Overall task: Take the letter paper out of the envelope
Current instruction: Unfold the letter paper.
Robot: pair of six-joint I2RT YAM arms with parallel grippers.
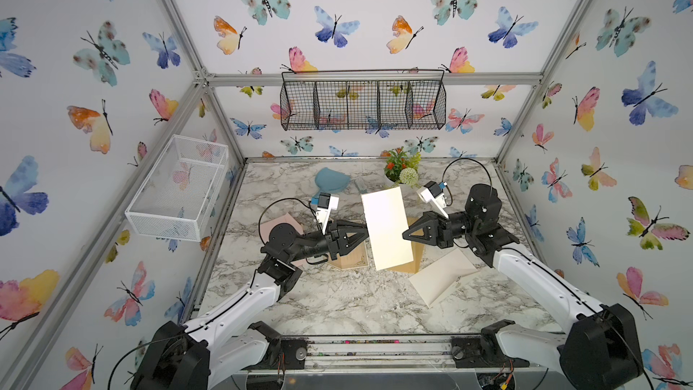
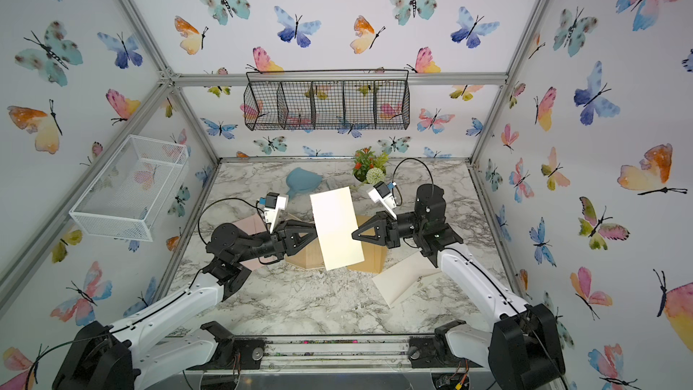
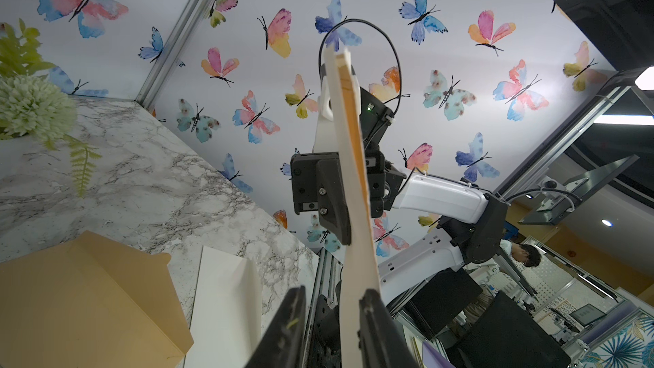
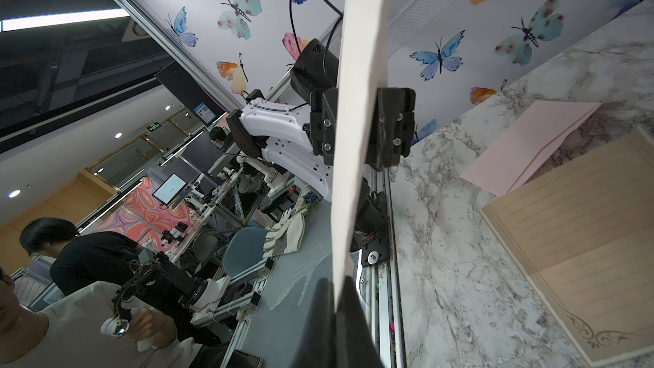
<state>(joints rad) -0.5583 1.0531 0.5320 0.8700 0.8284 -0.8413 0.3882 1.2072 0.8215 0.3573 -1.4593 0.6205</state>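
While lifted clear of the marble tabletop (image 1: 337, 305) and spanned between two arms: white envelope (image 1: 386, 228), near mid-tabletop, broad face turned up in both top views, long edges running roughly 12 to 6 o'clock.

At its 3 o'clock edge, right gripper (image 1: 406, 235), clenched flat on the envelope. At its 9 o'clock edge, left gripper (image 1: 363, 235), jaws parted and straddling the envelope. In the left wrist view, one finger (image 3: 375, 327) against the paper, a dark gap before the other.

Behind the white face, in the same view, tan sheet (image 3: 354, 118), its edge just beside the white edge at the far end. Whether letter paper or lining, not to be told.

Flat on the tabletop beneath:
- lined tan letter sheet (image 1: 352, 258) with a scrolled corner ornament, at 7 o'clock of the held envelope
- kraft envelope (image 1: 414, 262) at 5 o'clock, partly hidden under it
- cream envelope (image 1: 442, 279), flap open, at 4 o'clock, near the right arm
- pink envelope (image 1: 279, 225) at 9 o'clock, partly under the left arm

Toward the back edge: blue object (image 1: 332, 180) at 11 o'clock, potted flowers (image 1: 403, 166) between 12 and 1 o'clock. On the back wall, black wire basket (image 1: 362, 105); on the 9 o'clock wall, white wire basket (image 1: 176, 189).
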